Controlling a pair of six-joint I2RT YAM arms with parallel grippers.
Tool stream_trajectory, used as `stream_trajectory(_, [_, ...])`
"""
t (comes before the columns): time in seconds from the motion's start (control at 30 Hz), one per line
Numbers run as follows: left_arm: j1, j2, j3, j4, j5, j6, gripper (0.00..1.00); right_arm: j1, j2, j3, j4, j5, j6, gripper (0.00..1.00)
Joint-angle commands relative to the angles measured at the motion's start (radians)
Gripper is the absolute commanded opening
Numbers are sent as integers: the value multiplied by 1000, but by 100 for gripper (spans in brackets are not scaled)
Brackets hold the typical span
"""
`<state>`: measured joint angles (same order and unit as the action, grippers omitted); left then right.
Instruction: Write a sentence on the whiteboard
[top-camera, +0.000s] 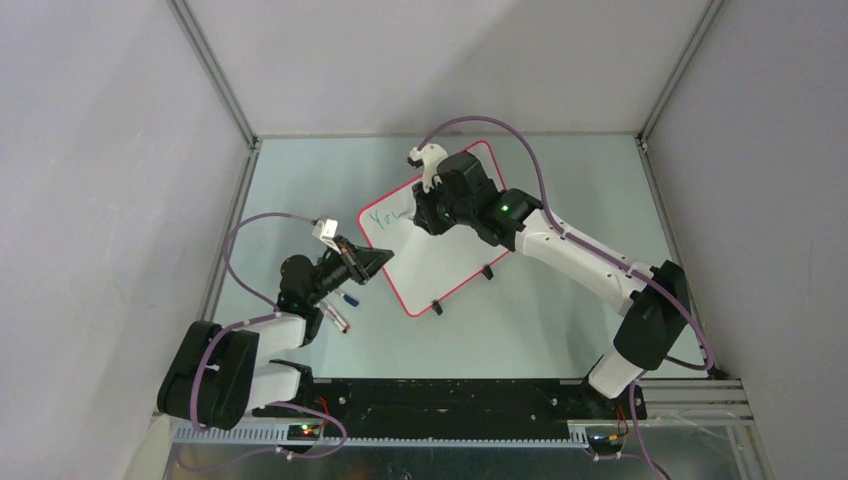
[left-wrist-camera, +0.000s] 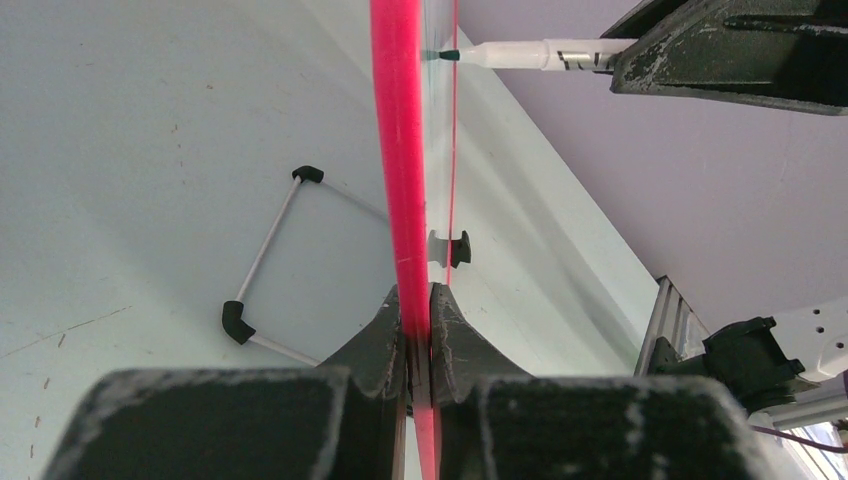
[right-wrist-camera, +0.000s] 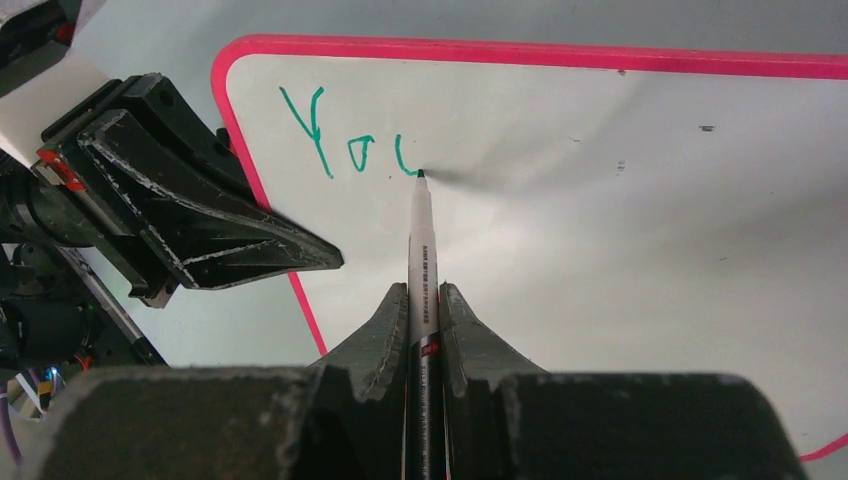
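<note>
The whiteboard lies tilted on the table, white with a pink rim; the left wrist view shows it edge-on. My left gripper is shut on the rim at the board's left edge. My right gripper is shut on a white marker. The marker's tip touches the board just after green letters reading "Yo" plus a started stroke. From the right wrist view the left gripper's fingers show at the board's edge.
Two loose markers lie on the table beside the left arm. Black clip feet sit on the board's near edge. A thin white rod frame with black corner joints lies on the table. Grey walls enclose the table.
</note>
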<state>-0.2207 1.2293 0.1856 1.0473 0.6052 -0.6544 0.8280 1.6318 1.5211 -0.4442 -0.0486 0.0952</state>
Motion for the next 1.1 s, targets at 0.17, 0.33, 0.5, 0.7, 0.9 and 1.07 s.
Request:
stream_trajectory(0.17, [-5,-11,13,-28,-6,110,5,-8,14,73,13,25,0,0])
stream_trajectory(0.33, [-5,-12,13,-27,-7,109,5,-9,22,92,11,23,-1,0])
stream_trajectory(0.5, [-5,-11,12,-27,-6,109,4,-8,33,104,6,17,-3,0])
stream_trajectory(0.7, [-6,-12,13,-28,-6,109,5,-7,32,103,1,17,-3,0])
stream_trajectory(0.9, [-5,-12,13,-27,-6,109,5,-4,19,75,1,18,-3,0])
stream_trajectory(1.07, [-6,-13,13,-29,-6,109,5,-4,4,49,4,19,-1,0])
